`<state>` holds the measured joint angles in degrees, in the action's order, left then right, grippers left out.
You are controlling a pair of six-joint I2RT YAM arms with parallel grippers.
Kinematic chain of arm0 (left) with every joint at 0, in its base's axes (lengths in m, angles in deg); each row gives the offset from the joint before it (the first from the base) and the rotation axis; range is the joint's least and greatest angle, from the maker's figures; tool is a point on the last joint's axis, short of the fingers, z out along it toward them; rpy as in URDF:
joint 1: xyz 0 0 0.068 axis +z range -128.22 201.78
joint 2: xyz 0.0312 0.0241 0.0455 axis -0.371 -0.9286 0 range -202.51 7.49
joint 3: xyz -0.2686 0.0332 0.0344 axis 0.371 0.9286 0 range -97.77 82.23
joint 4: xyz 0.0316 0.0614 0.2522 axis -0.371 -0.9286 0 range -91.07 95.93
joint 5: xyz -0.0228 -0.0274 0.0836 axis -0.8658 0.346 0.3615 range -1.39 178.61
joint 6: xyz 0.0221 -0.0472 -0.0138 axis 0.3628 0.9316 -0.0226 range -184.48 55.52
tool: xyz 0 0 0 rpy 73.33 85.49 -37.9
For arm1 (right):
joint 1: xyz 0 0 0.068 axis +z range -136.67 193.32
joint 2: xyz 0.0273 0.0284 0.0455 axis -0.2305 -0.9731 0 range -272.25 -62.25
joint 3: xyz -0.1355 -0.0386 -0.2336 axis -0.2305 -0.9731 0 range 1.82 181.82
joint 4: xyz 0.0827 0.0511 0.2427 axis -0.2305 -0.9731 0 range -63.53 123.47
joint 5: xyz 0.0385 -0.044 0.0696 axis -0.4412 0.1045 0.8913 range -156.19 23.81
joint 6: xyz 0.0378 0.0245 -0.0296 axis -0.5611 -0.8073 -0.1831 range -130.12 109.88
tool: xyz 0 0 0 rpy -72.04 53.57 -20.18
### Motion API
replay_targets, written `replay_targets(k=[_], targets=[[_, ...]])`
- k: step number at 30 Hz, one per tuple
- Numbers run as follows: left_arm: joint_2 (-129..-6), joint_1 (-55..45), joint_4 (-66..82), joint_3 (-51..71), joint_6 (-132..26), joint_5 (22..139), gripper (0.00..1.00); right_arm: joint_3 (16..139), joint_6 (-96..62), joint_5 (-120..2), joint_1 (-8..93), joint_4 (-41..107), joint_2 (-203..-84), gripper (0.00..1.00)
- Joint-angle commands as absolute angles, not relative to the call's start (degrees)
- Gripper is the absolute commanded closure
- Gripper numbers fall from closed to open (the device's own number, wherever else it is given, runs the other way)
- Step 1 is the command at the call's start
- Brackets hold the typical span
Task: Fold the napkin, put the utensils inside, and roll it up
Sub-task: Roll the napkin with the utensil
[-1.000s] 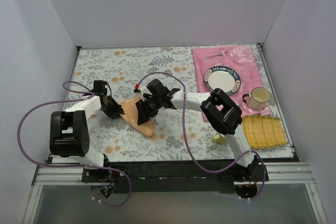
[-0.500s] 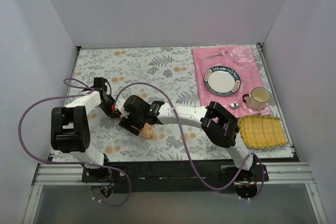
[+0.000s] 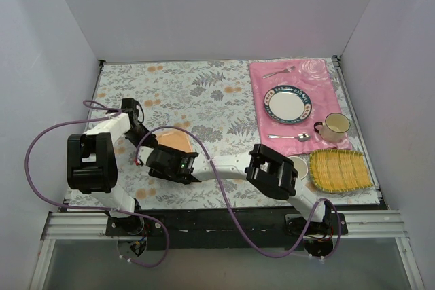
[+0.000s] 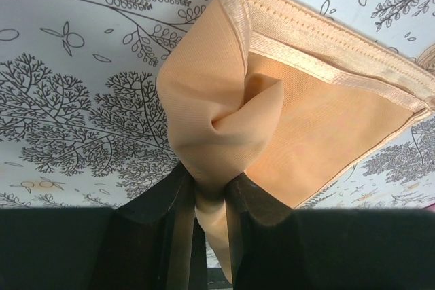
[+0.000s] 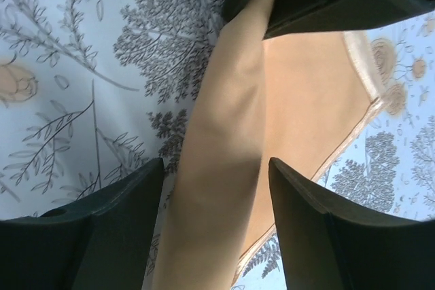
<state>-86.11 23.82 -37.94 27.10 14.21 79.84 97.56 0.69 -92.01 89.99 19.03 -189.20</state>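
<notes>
Change: Within a second, the right arm shifted slightly nearer, its gripper staying at the napkin, uncovering the spoon point(image 3: 289, 136). Its jaws spread wider, and the cloth that had been bunched under both tools lay flatter.
Left gripper point(image 4: 207, 191): It was narrow, pinched on a gathered corner of the napkin point(image 3: 178, 139), with cloth running up between its fingers point(image 4: 160, 212). We judged it to be the anchor, keeping the thin fabric from sliding on the floral tablecloth point(image 3: 204, 86).
Napkin: It lay left of centre on the tablecloth, between the two tools. One hemmed edge was doubled over, so we took the fold to be started but not finished.
Right gripper point(image 5: 214, 195): It was wide and held nothing, its fingers straddling a raised ridge of cloth just beside the left tool. We read that as lining up for a fresh grip.
Fork point(image 3: 279, 71): It lay on the far part of the pink placemat point(image 3: 326, 79), beyond the plate point(image 3: 268, 102) and well apart from the napkin.
Spoon: It lay at the placemat's near edge, on the near side of the plate.
Utensils: We reckoned both waited there because the fold came first.
Stage: We placed this early in the task, with loading and rolling still ahead.
</notes>
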Motion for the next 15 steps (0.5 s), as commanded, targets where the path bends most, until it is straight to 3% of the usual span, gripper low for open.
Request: replay_targets(k=[1, 3, 10, 12, 14, 15], targets=[[-85.7, 24.1, -40.5, 25.3, 14.5, 78.8, 1.0, 96.1, 2.6, -99.1, 90.3, 24.2, -189.4, 0.33], [-85.8, 24.1, -40.6, 24.9, 14.2, 78.0, 1.0, 95.5, 2.7, -99.8, 90.2, 25.5, -189.6, 0.37], [-84.4, 24.1, -37.5, 25.4, 11.5, 75.4, 1.0, 96.0, 2.2, -97.5, 90.1, 24.3, -190.8, 0.74], [-83.7, 24.1, -36.1, 25.7, 10.4, 75.7, 1.0, 95.5, 0.8, -94.8, 89.9, 24.2, -190.7, 0.8], [-83.0, 24.0, -35.1, 25.7, 9.8, 76.7, 0.97, 95.2, -0.8, -91.9, 89.3, 23.5, -190.2, 0.85], [-82.8, 24.1, -34.3, 25.5, 9.6, 77.0, 0.89, 95.2, -2.6, -88.8, 88.5, 23.3, -190.2, 0.88]])
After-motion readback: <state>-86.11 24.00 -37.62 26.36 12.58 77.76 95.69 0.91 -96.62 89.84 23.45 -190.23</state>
